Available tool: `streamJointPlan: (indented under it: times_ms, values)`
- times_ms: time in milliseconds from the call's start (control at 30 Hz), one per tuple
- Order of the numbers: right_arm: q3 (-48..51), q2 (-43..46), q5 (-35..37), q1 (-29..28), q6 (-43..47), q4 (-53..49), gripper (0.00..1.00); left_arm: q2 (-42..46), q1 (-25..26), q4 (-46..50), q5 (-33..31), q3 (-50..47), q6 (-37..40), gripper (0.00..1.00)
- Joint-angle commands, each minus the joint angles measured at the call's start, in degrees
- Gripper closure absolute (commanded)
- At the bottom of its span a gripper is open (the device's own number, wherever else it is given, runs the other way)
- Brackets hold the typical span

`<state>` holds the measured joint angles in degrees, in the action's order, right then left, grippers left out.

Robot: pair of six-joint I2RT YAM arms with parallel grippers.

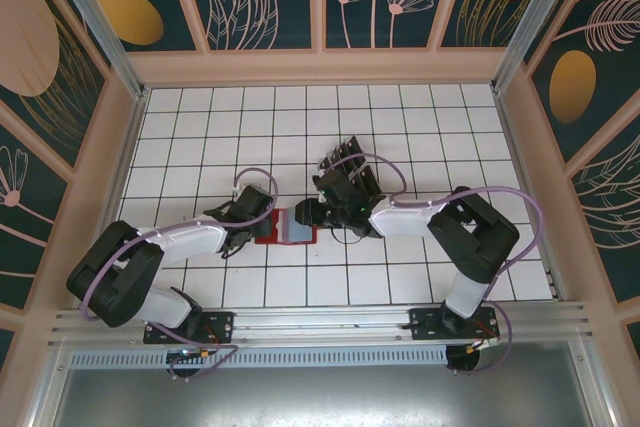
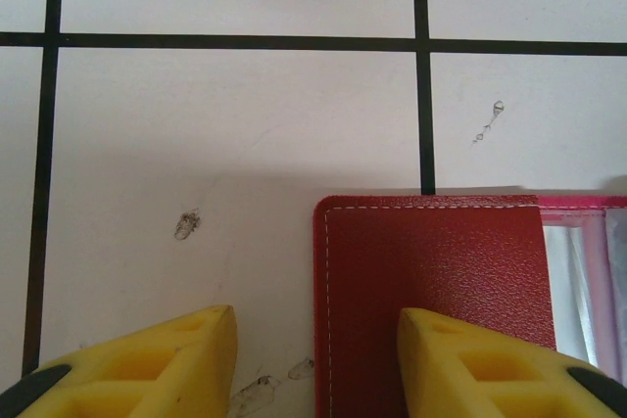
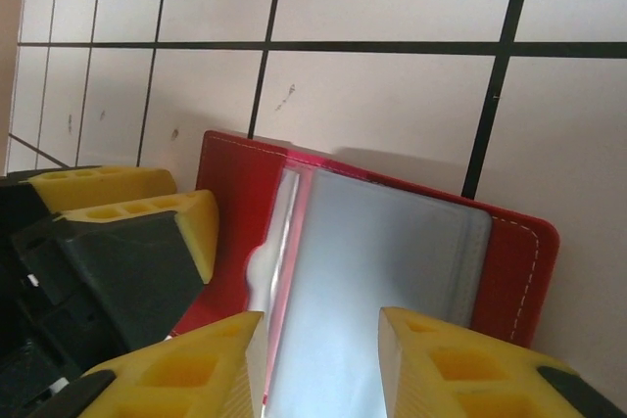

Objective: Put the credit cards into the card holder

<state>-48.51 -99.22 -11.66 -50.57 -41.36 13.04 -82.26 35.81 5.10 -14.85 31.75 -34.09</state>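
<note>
Found the small flat red square folding wallet point(image 1: 270, 234) lying open on the white, black-gridded table point(image 1: 200, 117), its grey-blue pockets point(image 3: 382, 281) facing up, between the two grippers. Saw the left gripper point(image 2: 315, 312) with its yellow fingers point(image 2: 147, 364) spread: one tip over the wallet's red cover, the other over bare tile, pinching nothing. Saw the right gripper point(image 3: 321, 320) spread too, its fingers above the grey-blue pocket, clamping nothing. Could not tell whether a card sat inside that pocket. Noted the small thin black glossy rectangular cards point(image 1: 348, 155) standing on edge in a clear slotted rack point(image 1: 358, 177), just behind the right wrist, apart from the wallet.
</note>
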Motion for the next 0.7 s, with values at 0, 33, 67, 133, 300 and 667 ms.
streamJointPlan:
  times_ms: [0, 33, 67, 133, 300, 667]
  values:
    - [-1.0, -1.3, 0.6, 0.4, 1.0, -0.7, 0.63, -0.5, 0.5, 0.2, 0.7, 0.0, 0.5, 0.52]
    - [-0.8, -1.4, 0.7, 0.4, 0.9, -0.7, 0.63, -0.6, 0.4, 0.2, 0.7, 0.1, 0.5, 0.53]
    - [-0.6, -1.5, 0.7, 0.4, 0.8, -0.6, 0.62, -0.6, 0.4, 0.2, 0.7, 0.1, 0.6, 0.53]
    - [-0.4, -1.9, 0.7, 0.4, 0.6, -0.4, 0.61, -0.7, 0.4, 0.1, 0.7, 0.2, 0.7, 0.53]
    - [-0.8, -3.5, -0.4, 0.4, 0.3, 0.6, 0.60, -0.9, 0.4, -0.2, 0.7, 0.2, 1.0, 0.53]
    - [-2.0, -5.8, -3.6, 0.1, -1.1, 3.6, 0.60, -1.4, 0.4, -2.0, 1.7, -0.1, 0.9, 0.53]
